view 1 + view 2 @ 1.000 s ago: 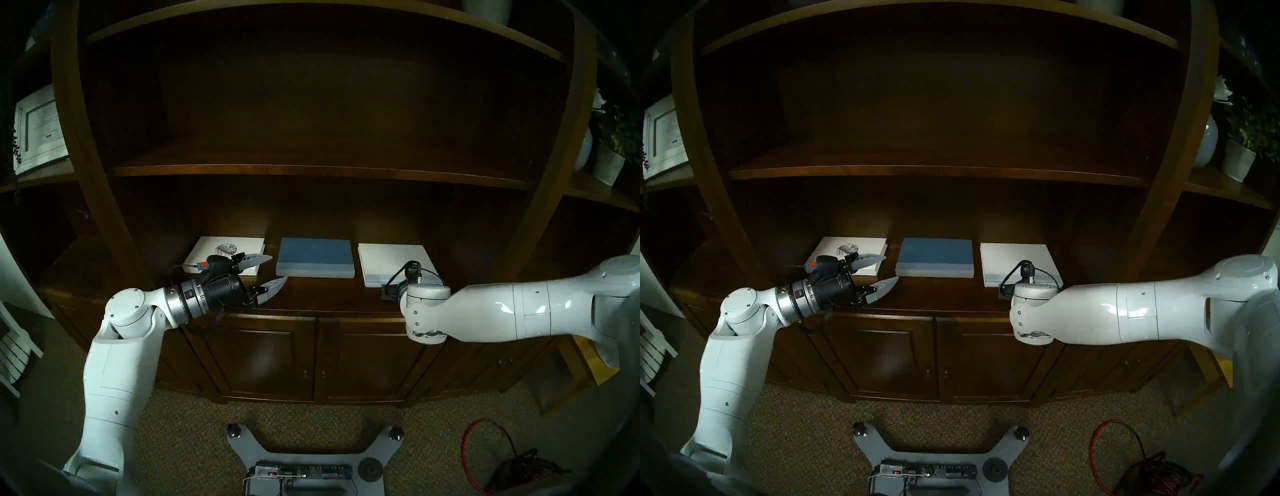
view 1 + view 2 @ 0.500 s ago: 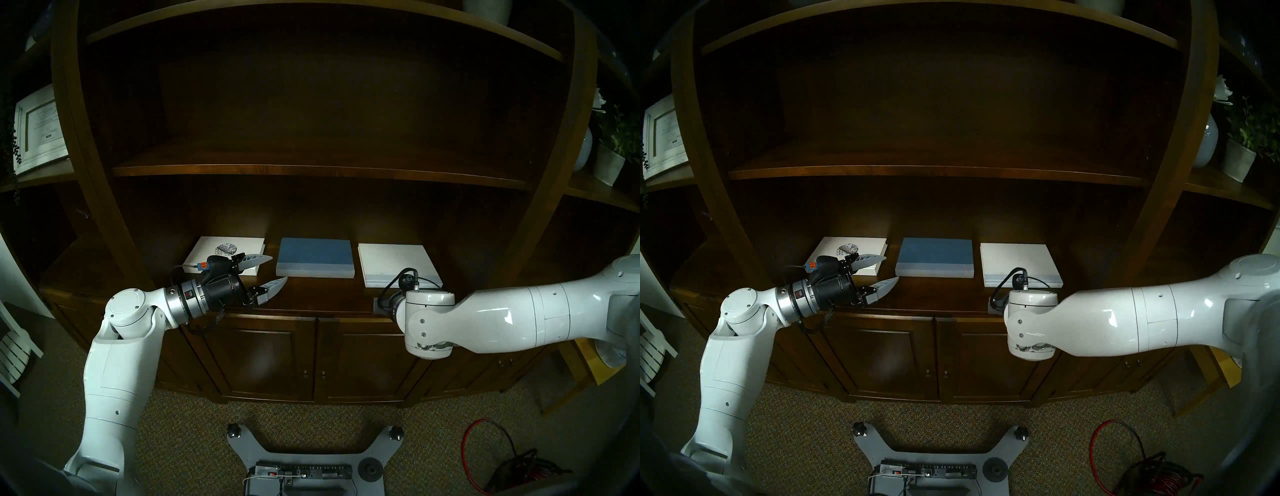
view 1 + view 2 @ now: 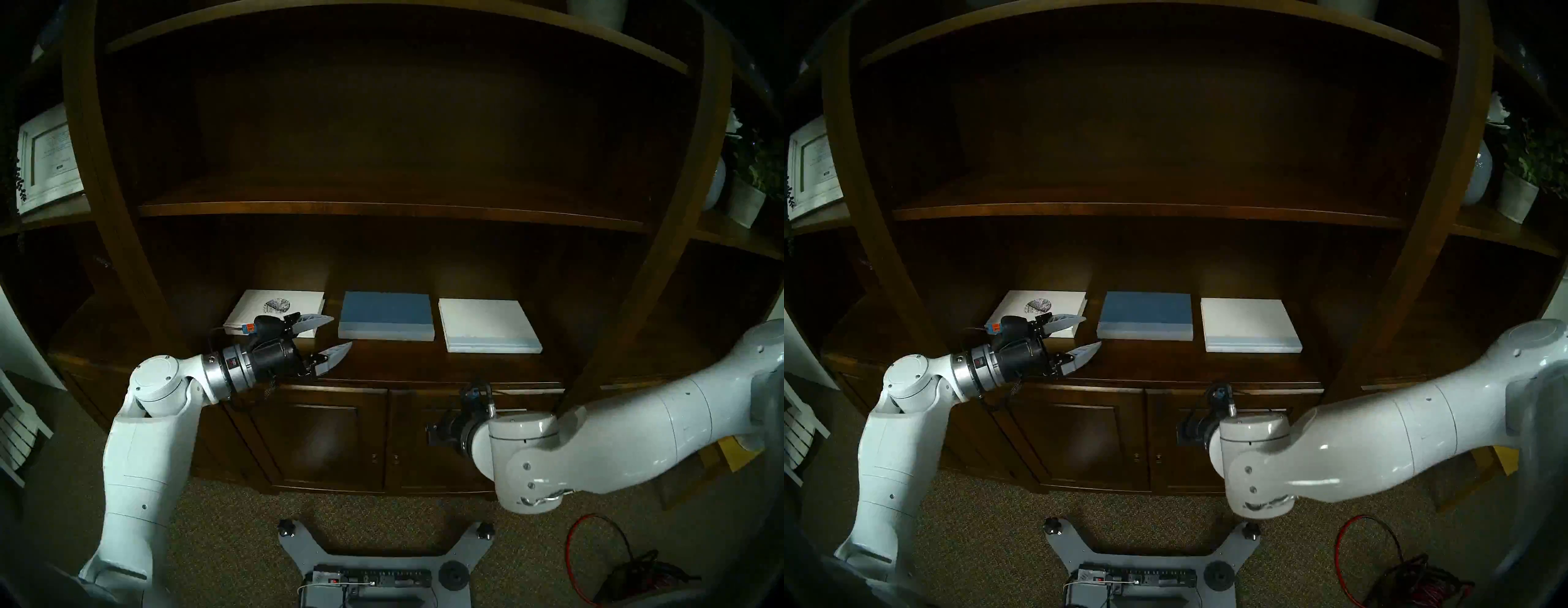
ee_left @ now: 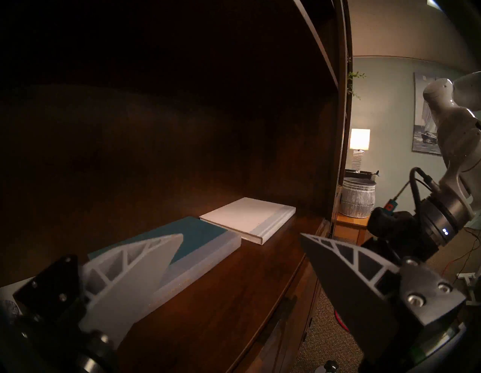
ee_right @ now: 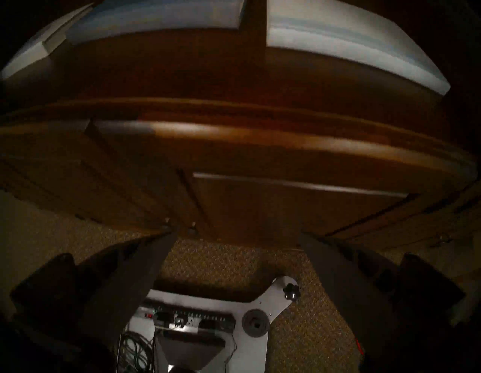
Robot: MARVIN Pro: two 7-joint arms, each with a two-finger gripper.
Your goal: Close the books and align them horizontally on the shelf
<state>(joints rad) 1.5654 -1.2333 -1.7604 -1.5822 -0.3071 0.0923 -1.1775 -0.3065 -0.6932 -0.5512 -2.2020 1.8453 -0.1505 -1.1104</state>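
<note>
We note the left gripper (image 3: 329,336), jaws spread and empty, nearest the shelf's (image 3: 403,361) closed, flat books: blue book (image 3: 386,313) at its 2 o'clock, long axis left-right; right gripper (image 5: 234,239) spread, below the shelf edge.

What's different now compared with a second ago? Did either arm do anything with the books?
The right arm pulled back and down from the plain white book; the right gripper, open and empty, now hangs before the cabinet doors. Nothing was gripped or released. The left gripper stays open by the emblem book, and the blue book and both others lie closed in a row on the shelf.
</note>
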